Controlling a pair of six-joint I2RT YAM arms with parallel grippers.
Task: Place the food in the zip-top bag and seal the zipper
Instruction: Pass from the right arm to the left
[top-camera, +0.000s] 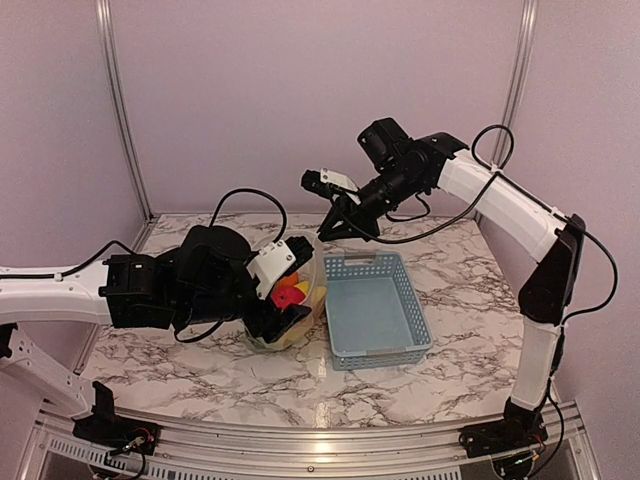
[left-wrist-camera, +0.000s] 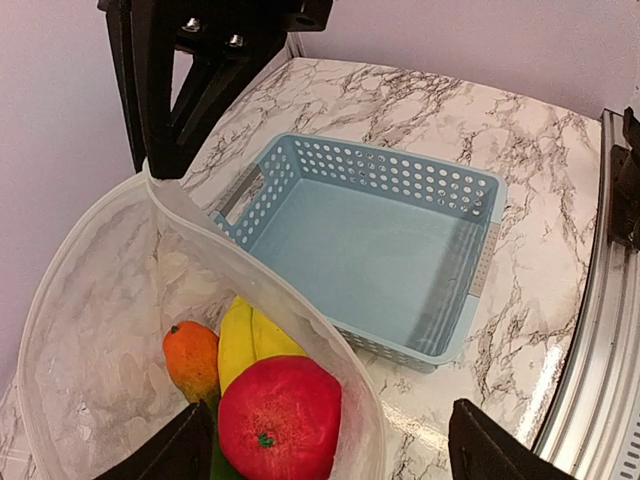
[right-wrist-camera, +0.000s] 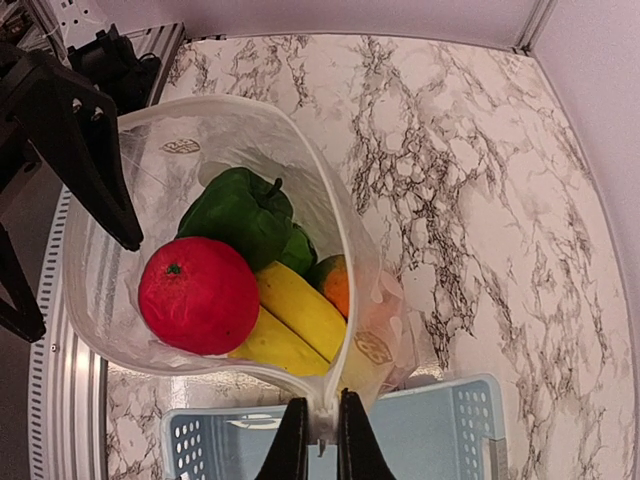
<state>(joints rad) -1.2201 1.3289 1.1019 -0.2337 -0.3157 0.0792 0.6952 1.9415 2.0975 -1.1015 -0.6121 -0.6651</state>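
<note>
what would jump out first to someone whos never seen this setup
The clear zip-top bag stands open left of centre on the marble table, packed with bright toy food: a red apple, a yellow banana and a green pepper. The right gripper pinches the bag's mouth edge, holding it up. Just beside the bag, toward the right arm, sits a light-blue slotted basket.
</note>
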